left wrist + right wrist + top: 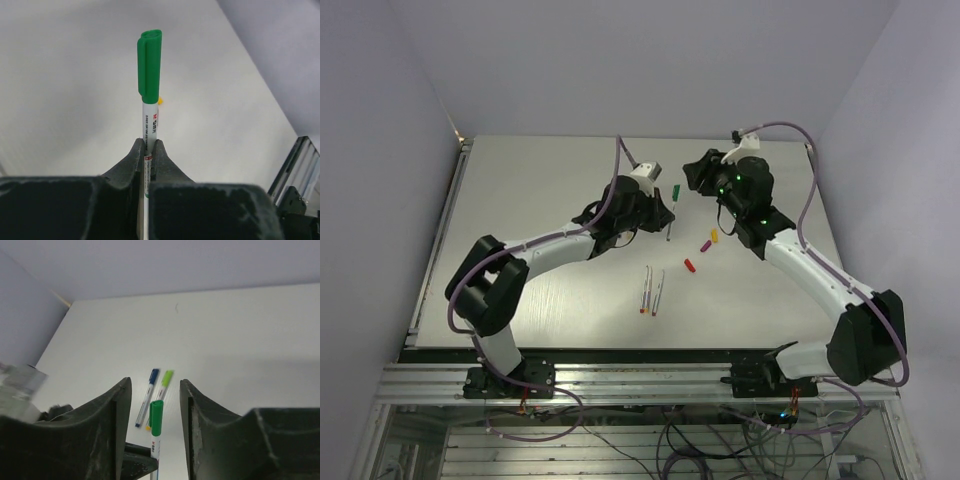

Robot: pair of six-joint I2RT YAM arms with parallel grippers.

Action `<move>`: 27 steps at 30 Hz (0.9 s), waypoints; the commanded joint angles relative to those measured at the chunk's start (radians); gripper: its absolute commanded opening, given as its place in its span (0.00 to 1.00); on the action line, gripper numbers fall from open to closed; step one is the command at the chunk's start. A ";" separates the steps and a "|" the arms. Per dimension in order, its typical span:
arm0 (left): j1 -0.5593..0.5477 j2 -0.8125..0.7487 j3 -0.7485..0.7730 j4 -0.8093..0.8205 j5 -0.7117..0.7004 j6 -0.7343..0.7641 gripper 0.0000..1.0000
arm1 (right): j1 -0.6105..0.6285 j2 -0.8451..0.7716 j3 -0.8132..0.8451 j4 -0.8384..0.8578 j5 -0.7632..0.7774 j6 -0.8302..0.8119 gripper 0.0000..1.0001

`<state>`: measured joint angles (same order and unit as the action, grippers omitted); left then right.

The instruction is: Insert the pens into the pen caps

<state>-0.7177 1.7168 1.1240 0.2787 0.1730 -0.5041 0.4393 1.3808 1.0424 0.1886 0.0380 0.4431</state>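
Grips a pen [149,122] with the left fingers [140,152], which are pinched shut on its white barrel about midway along. Holds it raised over the middle of the desk [550,180], pointing away from the wrist, with a green cap [149,65] seated on its far end.

Has the right fingers [124,395] spread apart and gripping nothing. Frames the green cap in the gap between them without touching it (seen from the right wrist, low in the gap). Puts the two wrists close together over the far half of the desk, facing each other.

Leaves three loose caps lying near the right arm: a yellow cap [713,237] just beside a purple cap [705,244], and a red cap [689,265] a little nearer the bases. Leaves three bare pens [652,291] side by side closer to the near edge, coloured ends toward the bases.

Shows, from the right wrist, two more lying side by side beyond the held one: a blue-capped pen [147,397] and a lime-capped pen [164,384].
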 commanded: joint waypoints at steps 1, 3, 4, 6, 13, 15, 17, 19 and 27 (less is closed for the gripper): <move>0.000 0.046 0.056 -0.057 -0.058 0.039 0.07 | -0.004 -0.091 0.004 0.039 0.129 -0.052 0.44; 0.001 0.066 0.078 -0.083 -0.083 0.042 0.07 | -0.004 -0.125 -0.024 0.040 0.170 -0.060 0.46; 0.000 0.078 0.091 -0.096 -0.097 0.039 0.07 | -0.004 -0.142 -0.034 0.038 0.190 -0.059 0.47; 0.002 0.108 0.137 -0.135 -0.137 0.044 0.07 | -0.005 -0.170 -0.086 0.024 0.232 -0.045 0.47; 0.017 0.271 0.365 -0.393 -0.359 0.066 0.07 | -0.007 -0.222 -0.160 -0.076 0.257 0.009 0.47; 0.031 0.334 0.426 -0.464 -0.394 0.050 0.07 | -0.007 -0.234 -0.184 -0.084 0.248 0.024 0.47; 0.046 0.373 0.464 -0.508 -0.420 0.036 0.07 | -0.007 -0.246 -0.197 -0.094 0.247 0.036 0.47; 0.060 0.407 0.496 -0.546 -0.444 0.025 0.07 | -0.007 -0.254 -0.208 -0.103 0.252 0.046 0.46; 0.087 0.483 0.548 -0.604 -0.459 0.023 0.08 | -0.007 -0.258 -0.222 -0.135 0.239 0.068 0.45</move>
<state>-0.6380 2.1899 1.6299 -0.2798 -0.2527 -0.4801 0.4358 1.1355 0.8307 0.0792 0.2741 0.4877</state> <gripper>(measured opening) 0.099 0.450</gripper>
